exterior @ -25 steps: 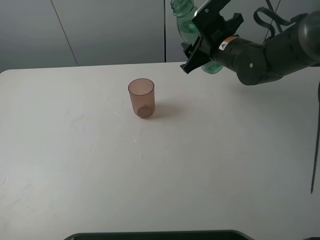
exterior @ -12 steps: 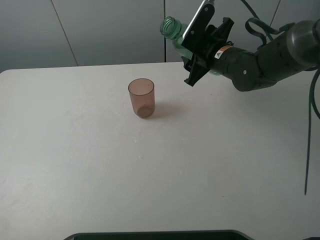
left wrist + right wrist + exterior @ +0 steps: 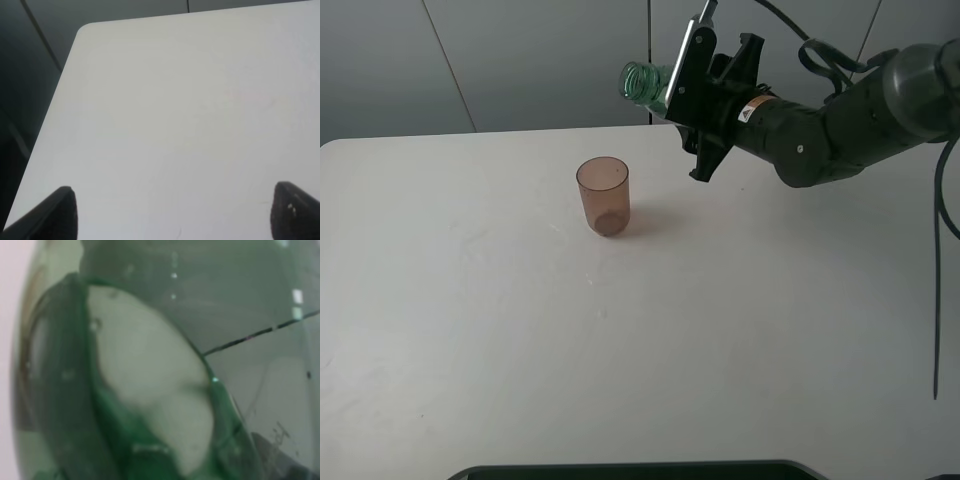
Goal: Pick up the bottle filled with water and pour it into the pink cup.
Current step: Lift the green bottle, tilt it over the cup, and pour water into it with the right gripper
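The pink cup point(image 3: 603, 195) stands upright on the white table point(image 3: 620, 340), left of centre toward the back. My right gripper point(image 3: 705, 85) is shut on the green-tinted bottle point(image 3: 648, 82) and holds it in the air, tipped nearly level. Its ribbed open mouth points left, above and to the right of the cup. The bottle's body is mostly hidden behind the gripper. The bottle point(image 3: 150, 370) fills the right wrist view, blurred. In the left wrist view my left gripper point(image 3: 172, 212) is open over bare table, with only its two dark fingertips point(image 3: 50, 212) showing.
A dark edge point(image 3: 640, 470) runs along the table's front. Grey wall panels point(image 3: 520, 60) stand behind the table. The table's left edge and rounded corner point(image 3: 82, 32) show in the left wrist view.
My right gripper has moved left toward the cup and tipped the bottle from nearly upright to nearly level, its mouth now pointing left. The cup has not moved.
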Robot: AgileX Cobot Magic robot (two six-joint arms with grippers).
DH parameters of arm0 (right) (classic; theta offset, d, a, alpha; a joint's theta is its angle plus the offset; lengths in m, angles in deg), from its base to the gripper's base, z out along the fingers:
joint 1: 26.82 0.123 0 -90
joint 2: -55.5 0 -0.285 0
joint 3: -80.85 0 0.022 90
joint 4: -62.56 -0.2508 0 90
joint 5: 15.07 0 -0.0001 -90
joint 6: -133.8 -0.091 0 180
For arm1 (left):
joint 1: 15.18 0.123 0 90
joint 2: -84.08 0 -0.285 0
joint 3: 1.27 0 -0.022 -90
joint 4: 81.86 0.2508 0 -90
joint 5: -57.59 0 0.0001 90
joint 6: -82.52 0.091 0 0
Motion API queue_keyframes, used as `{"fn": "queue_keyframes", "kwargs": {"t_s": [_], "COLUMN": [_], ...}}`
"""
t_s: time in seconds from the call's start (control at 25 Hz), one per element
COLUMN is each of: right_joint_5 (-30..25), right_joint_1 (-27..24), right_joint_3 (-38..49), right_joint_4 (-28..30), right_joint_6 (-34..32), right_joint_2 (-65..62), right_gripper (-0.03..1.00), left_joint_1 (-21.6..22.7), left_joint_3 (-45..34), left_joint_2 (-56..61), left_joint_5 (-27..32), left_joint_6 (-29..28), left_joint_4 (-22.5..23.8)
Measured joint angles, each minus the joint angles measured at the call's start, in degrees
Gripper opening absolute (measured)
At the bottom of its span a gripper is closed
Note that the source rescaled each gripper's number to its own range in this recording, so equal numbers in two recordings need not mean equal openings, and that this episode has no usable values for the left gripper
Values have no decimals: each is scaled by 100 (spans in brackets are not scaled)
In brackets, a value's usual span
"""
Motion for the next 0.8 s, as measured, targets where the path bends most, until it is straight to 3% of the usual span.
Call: {"fn": "queue_keyframes", "kwargs": {"t_s": [0.36,0.8], "right_joint_5": [-109,-82], "right_joint_1": [124,181], "right_joint_3": [0,0], "right_joint_4": [-108,-233], "right_joint_6": [837,1318], "right_joint_2": [311,458], "right_gripper": [0,0], "left_joint_1": [0,0], "left_joint_3": [0,0], "left_joint_2": [0,0], "left_joint_5": [0,0], "left_joint_6": [0,0], "left_joint_4": [0,0]}}
